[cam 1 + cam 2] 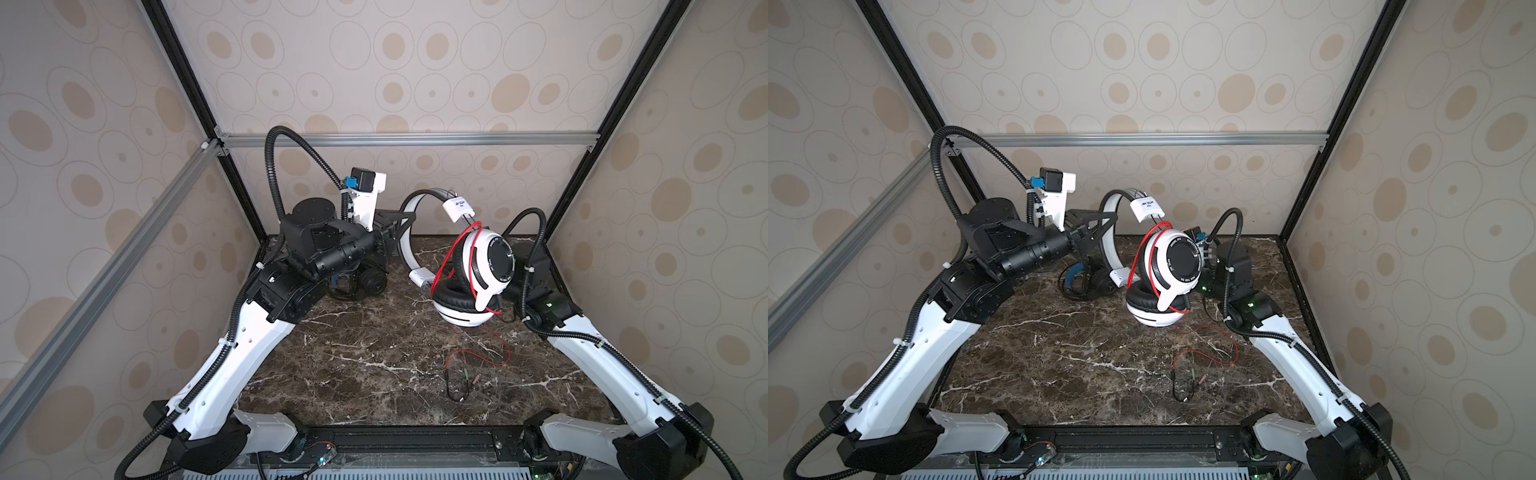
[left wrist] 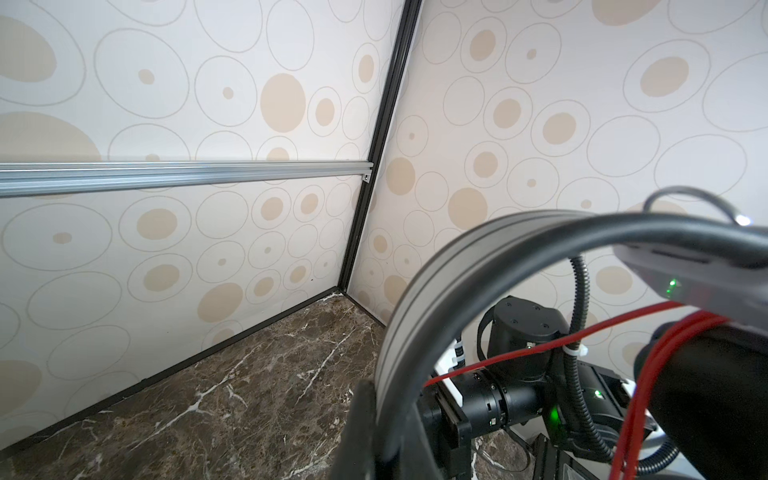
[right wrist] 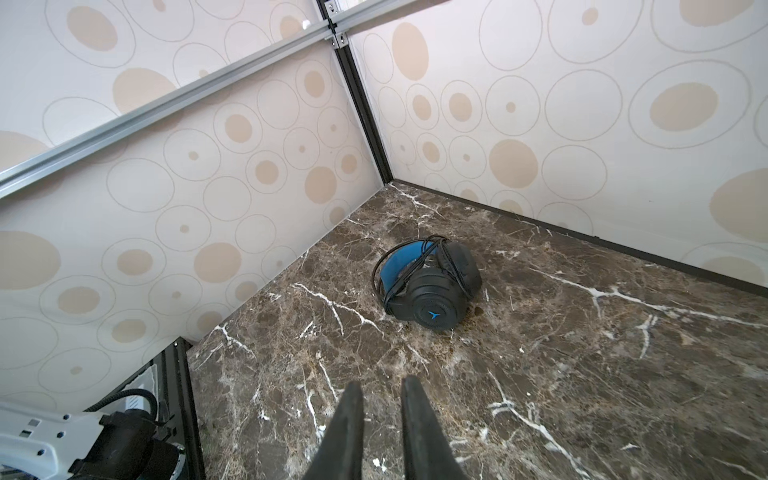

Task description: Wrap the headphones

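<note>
- Dark marble tabletop (image 1: 353, 353), enclosed by walls (image 1: 415, 62) papered with beige circles and by a metal frame (image 1: 407, 139).
- Left gripper (image 2: 386, 419): clenched on the band (image 2: 415, 316) of the white headset (image 1: 490, 262), with the band arching above the tabletop at far centre.
- White headset, in both top views: one black-padded cup low, hanging above the tabletop; the other cup above it, black disc facing outward.
- Red cord (image 1: 446, 257): several turns looped over the upper cup and its yoke; the rest lying loose across the tabletop toward the near side, ending in plugs (image 1: 463, 384).
- Right gripper (image 3: 381, 381): fingers slightly parted, nothing between them, above bare tabletop; hidden behind the white headset in both top views.
- Black headset (image 3: 428, 286): lying on the tabletop toward the far left corner, beneath the left arm (image 1: 249, 353), blue inner lining (image 3: 395, 266) showing, black cord looped around it; well apart from the right gripper.
</note>
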Controlling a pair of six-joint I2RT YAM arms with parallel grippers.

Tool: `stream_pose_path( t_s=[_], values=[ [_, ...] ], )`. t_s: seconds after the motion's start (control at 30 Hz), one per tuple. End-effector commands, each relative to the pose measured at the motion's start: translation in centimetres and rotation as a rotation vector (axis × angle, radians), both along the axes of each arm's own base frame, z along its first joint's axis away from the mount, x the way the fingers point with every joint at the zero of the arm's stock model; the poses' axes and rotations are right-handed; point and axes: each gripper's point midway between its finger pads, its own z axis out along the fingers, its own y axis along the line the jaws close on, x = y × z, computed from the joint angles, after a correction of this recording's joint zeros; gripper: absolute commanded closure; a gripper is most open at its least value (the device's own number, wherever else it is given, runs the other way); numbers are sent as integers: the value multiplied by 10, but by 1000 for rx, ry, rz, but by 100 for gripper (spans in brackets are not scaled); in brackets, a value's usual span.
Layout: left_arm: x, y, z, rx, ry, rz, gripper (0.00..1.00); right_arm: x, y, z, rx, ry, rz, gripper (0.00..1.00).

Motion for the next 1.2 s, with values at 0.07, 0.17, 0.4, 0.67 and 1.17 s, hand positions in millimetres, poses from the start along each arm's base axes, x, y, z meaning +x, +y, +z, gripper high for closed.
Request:
stream_pose_path(
  t_s=[0.07, 0.17, 0.4, 0.67, 1.17],
  values=[
    [-20, 10, 64, -179, -105, -29, 100, 3, 5, -9, 55, 7, 14, 80],
    [-20, 10, 69, -203, -113, -30, 100, 7, 6, -24, 66, 34, 7, 80],
    [-19, 16, 78, -252, -124, -14, 100, 10, 9, -65, 43, 114, 13, 81],
    [-13, 32, 84, -325, -109, 60, 100, 5, 10, -96, 47, 186, 17, 85],
    [39, 92, 81, -528, 47, 484, 100, -32, 5, -134, -223, 209, -11, 100]
  ],
)
